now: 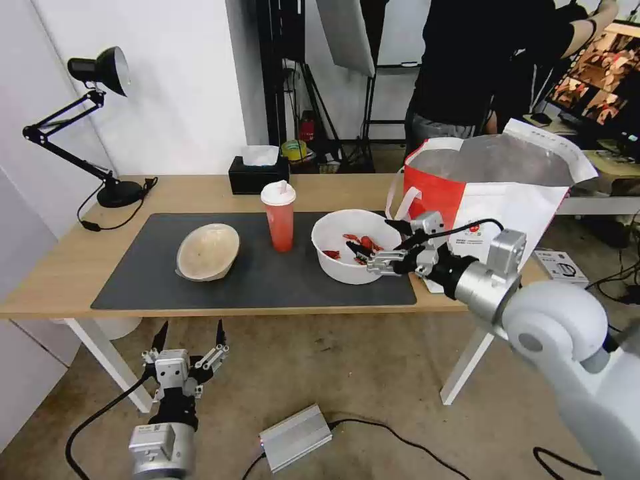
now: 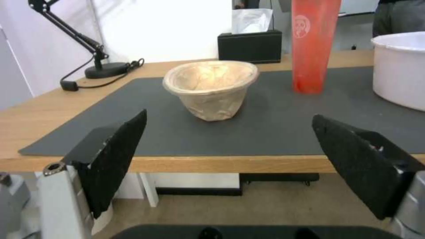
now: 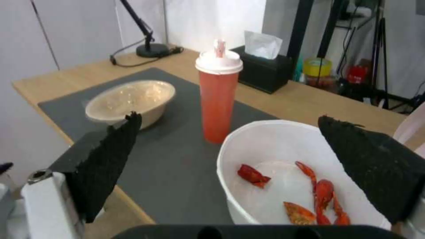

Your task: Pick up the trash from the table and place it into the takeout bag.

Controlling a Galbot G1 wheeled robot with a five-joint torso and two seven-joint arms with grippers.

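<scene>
Head view: right gripper point(image 1: 377, 239) spread wide over white bowl's point(image 1: 340, 230) near rim, beside bag point(image 1: 507, 193); left gripper point(image 1: 190, 336) wide, below table point(image 1: 53, 280). Right wrist view: shells point(image 3: 323, 196) inside.

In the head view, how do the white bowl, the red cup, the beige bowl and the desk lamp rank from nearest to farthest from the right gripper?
From the right gripper:
1. White bowl with crayfish shells, right under the open fingers.
2. Red cup, mid-mat.
3. Beige bowl, on the mat's left part.
4. Desk lamp, at the table's far left corner.
</scene>
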